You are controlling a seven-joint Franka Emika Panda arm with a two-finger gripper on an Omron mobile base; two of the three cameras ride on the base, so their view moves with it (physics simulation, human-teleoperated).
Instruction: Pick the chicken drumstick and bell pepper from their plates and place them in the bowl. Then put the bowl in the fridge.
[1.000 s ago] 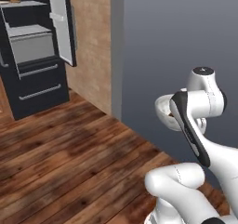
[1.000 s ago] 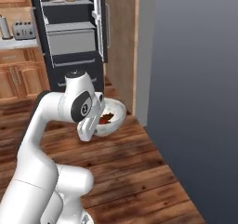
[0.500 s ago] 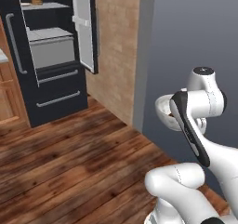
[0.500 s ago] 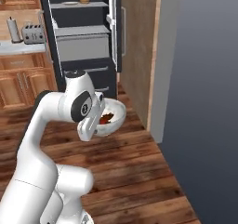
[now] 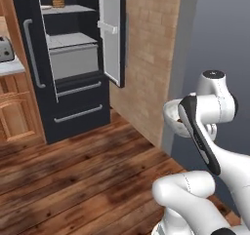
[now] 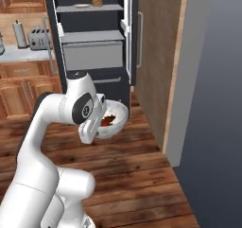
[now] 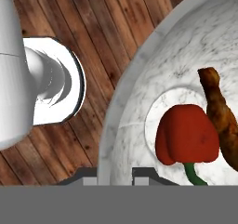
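Observation:
My gripper (image 7: pixel 115 175) is shut on the near rim of the white-grey bowl (image 7: pixel 139 74), which I hold in the air over the wooden floor. Inside the bowl lie the red bell pepper (image 7: pixel 186 135) and the brown chicken drumstick (image 7: pixel 222 114), side by side. From the right base, the bowl (image 6: pixel 117 122) hangs in front of my arm, short of the fridge (image 6: pixel 92 42). In the left base view the bowl (image 5: pixel 172 115) peeks out behind the forearm. The black fridge (image 5: pixel 73 58) stands ahead with its door (image 5: pixel 113 34) swung open, showing pale shelves and a drawer. A white plate is in view on the fridge's top shelf.
A brick-and-wood side panel (image 5: pixel 146 58) and a grey wall (image 5: pixel 215 34) stand right of the fridge. Left of it is a counter with a toaster (image 6: pixel 38 37) and a paper towel roll (image 6: pixel 19 33) over wooden cabinets. A small stack (image 6: pixel 97 0) sits on the fridge's top shelf.
The whole scene has shifted: the base has driven, and the open fridge now stands larger and further right in both base views. The arm keeps the bowl in the same pose.

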